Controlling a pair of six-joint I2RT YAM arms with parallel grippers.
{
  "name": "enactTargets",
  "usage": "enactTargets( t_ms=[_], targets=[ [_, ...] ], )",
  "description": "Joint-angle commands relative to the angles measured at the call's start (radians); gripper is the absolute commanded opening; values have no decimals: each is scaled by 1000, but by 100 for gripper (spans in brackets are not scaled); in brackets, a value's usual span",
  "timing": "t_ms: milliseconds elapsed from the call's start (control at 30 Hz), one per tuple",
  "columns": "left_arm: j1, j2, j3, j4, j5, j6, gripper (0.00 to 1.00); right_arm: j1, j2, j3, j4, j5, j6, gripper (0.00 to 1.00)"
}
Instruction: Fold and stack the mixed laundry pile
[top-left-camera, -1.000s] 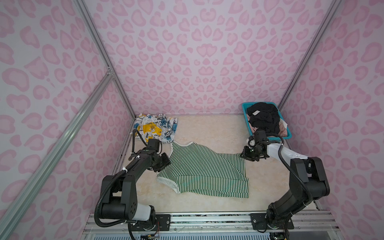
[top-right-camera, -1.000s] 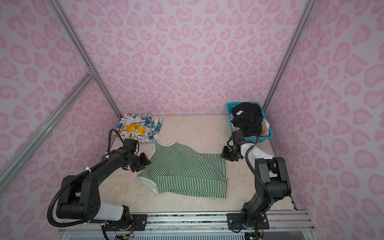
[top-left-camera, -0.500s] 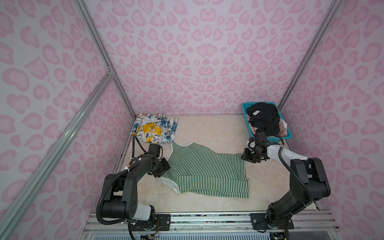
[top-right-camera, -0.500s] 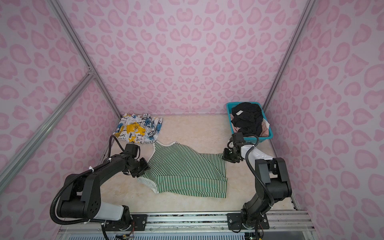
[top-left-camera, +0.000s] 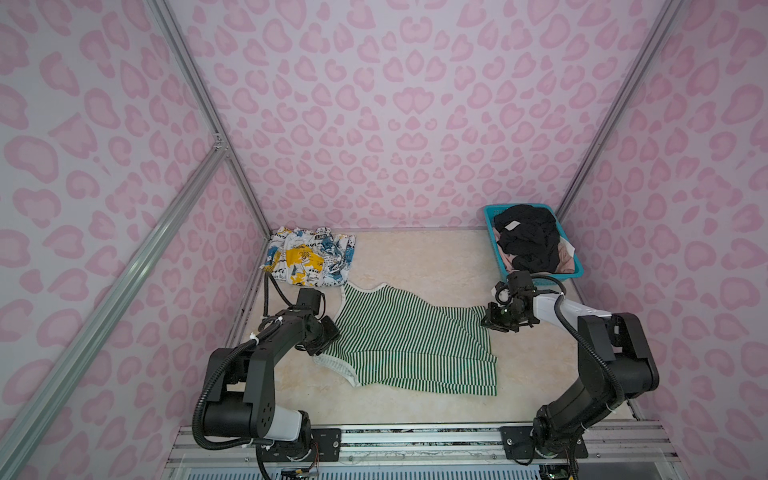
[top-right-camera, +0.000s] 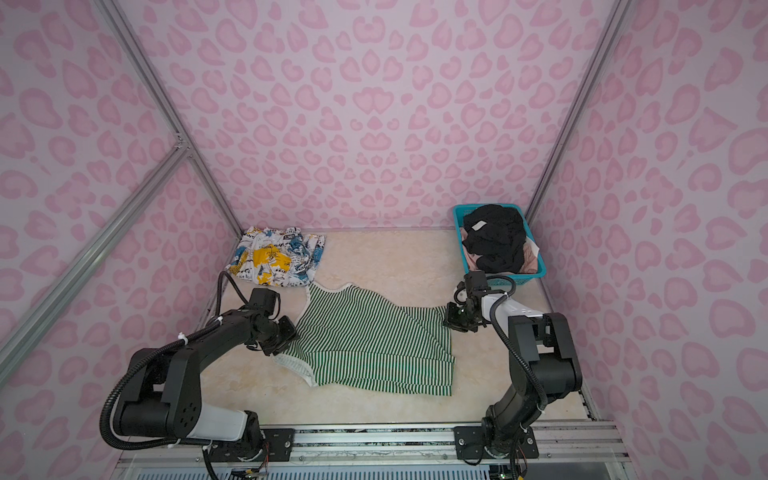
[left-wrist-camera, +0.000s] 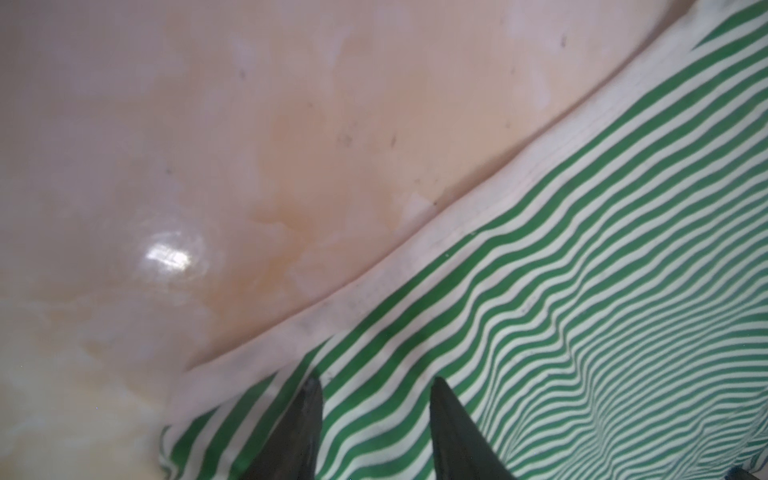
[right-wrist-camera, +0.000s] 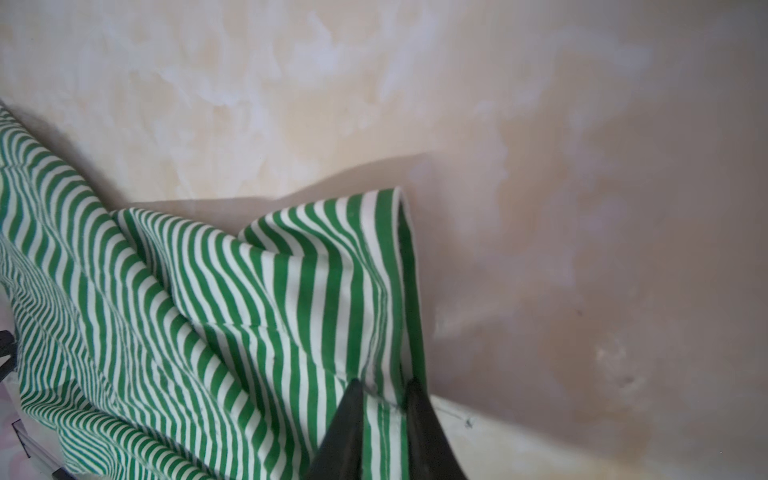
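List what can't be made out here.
Top views: pink garment mostly buried under black garment in basket.
Top views: lettering on splash garment too small.
Left wrist view: fingers cut off by edge, so whether left pincer touches striped top is unclear; top views, arm covers it.

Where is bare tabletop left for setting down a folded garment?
Bare marble-look tabletop lies between the splash-printed white garment and teal mesh basket, and in front of the green-and-white striped top. Crowded where left gripper and right gripper meet its edges.

Pink blotch-print walls (top-left-camera: 374, 104), silver aluminium frame struts (top-left-camera: 124, 272), glossy beige marbled tabletop (top-left-camera: 415, 257) with one bright glare spot (left-wrist-camera: 170, 255).
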Motion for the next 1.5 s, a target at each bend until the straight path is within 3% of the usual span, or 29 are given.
enactTargets(
  t_ms=[0, 133, 600, 833, 967, 1133, 1267, 1467],
  targets=[
    [1, -9, -6, -21, -35, -5, 46, -7, 10, -4, 38, -53, 4, 10],
    [0, -9, -8, -27, -42, -5, 46, -16, 15, 26, 32, -60, -16, 0],
    [3, -71, -33, -75, -80, -13, 46, -25, 4, 326, -9, 13, -38, 0],
    [4, -112, -62, -86, -88, -21, 46, -26, -9, 322, 87, 97, -10, 0],
    [4, -124, -62, -67, -27, -4, 48, -19, 53, 356, 89, 113, -21, 0],
    [3, -141, -54, -39, 57, 23, 58, 7, 149, 448, -7, 164, -64, 0],
    [2, -115, -46, -35, 113, 41, 56, 26, 156, 462, -36, 202, -76, 0],
    [1, -140, -54, -149, 52, 17, 52, 29, 150, 468, -57, 221, -77, 0]
  ],
)
